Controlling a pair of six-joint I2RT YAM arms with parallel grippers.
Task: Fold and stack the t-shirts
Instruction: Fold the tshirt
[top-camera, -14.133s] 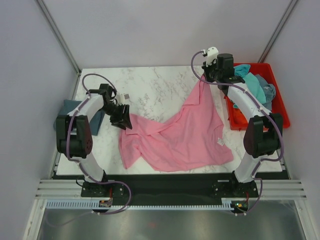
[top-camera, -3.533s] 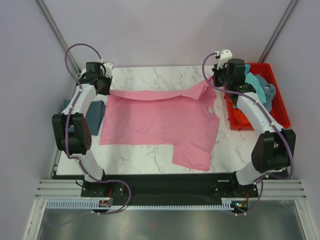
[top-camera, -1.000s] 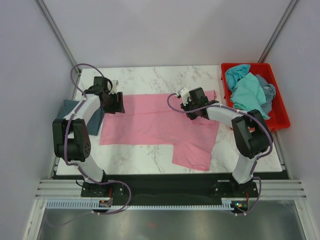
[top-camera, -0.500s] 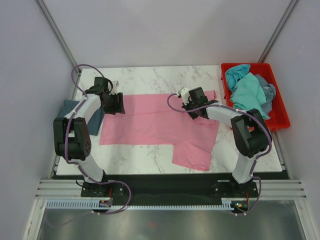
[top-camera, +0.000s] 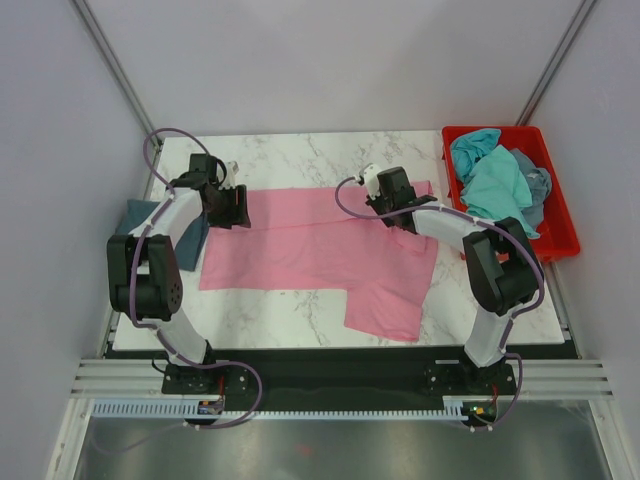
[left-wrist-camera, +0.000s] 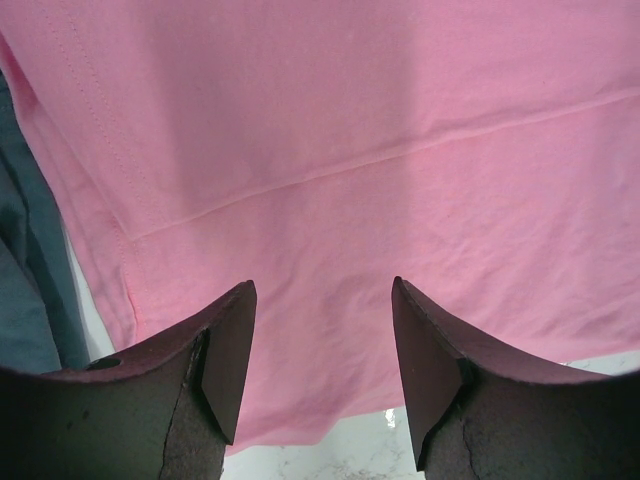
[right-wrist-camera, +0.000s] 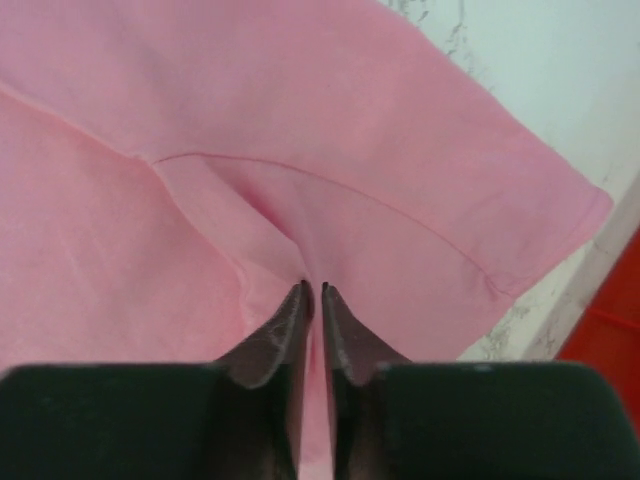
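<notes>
Top cam overhead — wrist cams close, sharing shirt (top-camera: 300, 245).

Red crate (top-camera: 562, 222), apparently along right edge.

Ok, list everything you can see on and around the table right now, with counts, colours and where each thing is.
pink t-shirt: one, pink, spread across the table's middle
slate-blue shirt: one, slate-blue, at the table's left edge, partly under the left arm
turquoise shirts: apparently two, turquoise, bunched in the crate
grey-blue shirt: one, grey-blue, right side of the crate
crate: one, red, at the table's far right corner
table: one, white marble
left gripper: one, black, open over the pink t-shirt's left end
right gripper: one, black, shut on a fold of the pink t-shirt
</notes>
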